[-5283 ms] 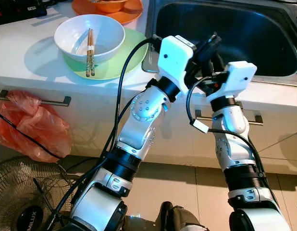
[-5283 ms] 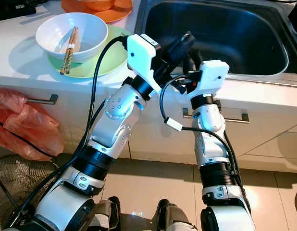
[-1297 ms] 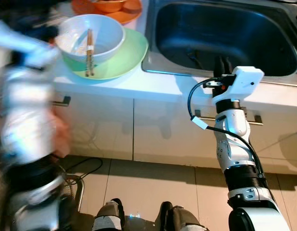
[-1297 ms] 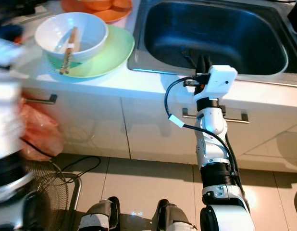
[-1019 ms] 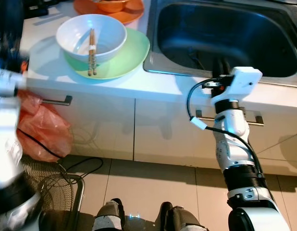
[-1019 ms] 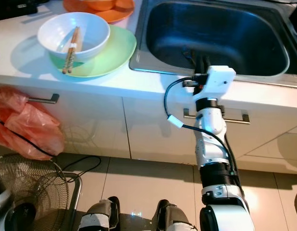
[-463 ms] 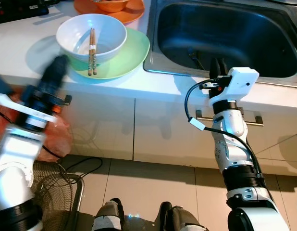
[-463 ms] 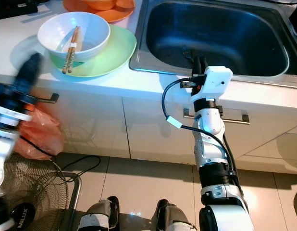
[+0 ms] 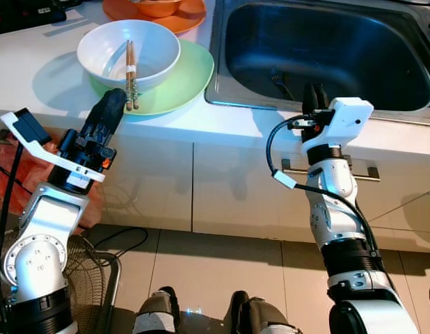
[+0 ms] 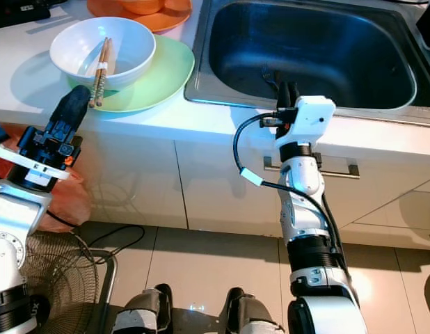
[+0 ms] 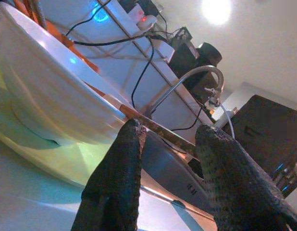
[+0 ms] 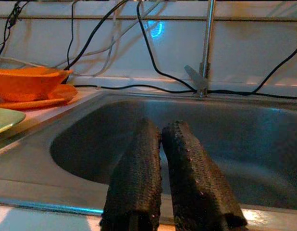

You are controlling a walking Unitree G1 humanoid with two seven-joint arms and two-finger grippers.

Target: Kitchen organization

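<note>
Where a moment ago it was only a blur at the counter's side, the left gripper (image 9: 116, 103) now sits just short of the pair of chopsticks (image 9: 130, 73), fingers apart. Beyond its tips, they rest in the white bowl (image 9: 154, 43) on the green plate (image 9: 187, 76); grasping looks next. The right gripper (image 9: 312, 96), fingers together, still hovers at the sink's (image 9: 382, 56) front rim.

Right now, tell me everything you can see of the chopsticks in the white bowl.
The chopsticks are a pair of slim brown sticks, wood by the look, with a pale band partway along. They lie side by side, slanted in the white bowl: one end down inside it, the other over the near rim above the green plate. The left claw, open, is close to that overhanging end; whether it touches cannot be told.
</note>
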